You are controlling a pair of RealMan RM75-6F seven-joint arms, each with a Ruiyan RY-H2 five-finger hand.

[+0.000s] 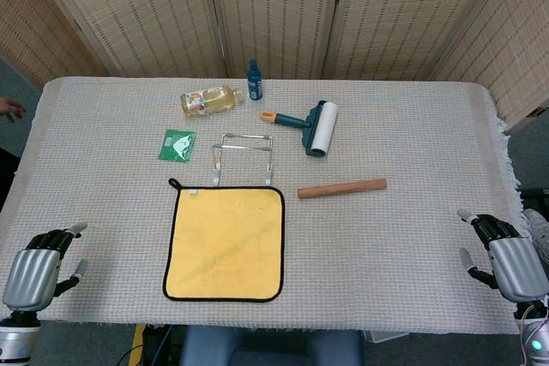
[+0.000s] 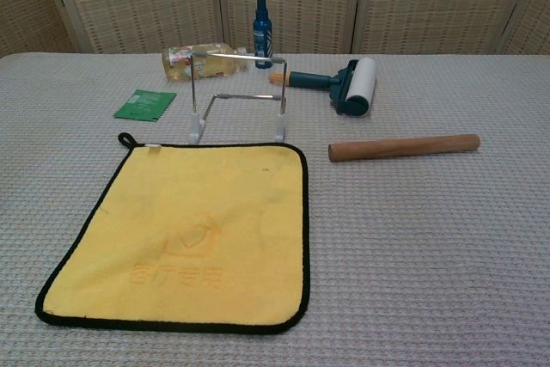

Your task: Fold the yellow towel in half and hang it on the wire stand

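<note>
Woven grey cloth is covering the whole table, and pale wicker screens are closing off the room behind it. Toward 11 o'clock a clear bottle is lying on its side with yellowish liquid inside, and a small blue spray bottle is standing upright just beside it at 12. A green packet is lying at 11 o'clock from the towel. The yellow towel is lying flat and unfolded at the near middle of the table, its far edge just beside the feet of the wire stand, which is standing upright at 12 o'clock from it. A lint roller is resting at 1 o'clock and a wooden rolling pin at 2. The left hand is hovering at the near left edge, well apart from the towel at its 9 o'clock, fingers loosely spread and holding nothing. The right hand is hovering at the near right edge, at the towel's 3 o'clock, likewise spread and holding nothing.
</note>
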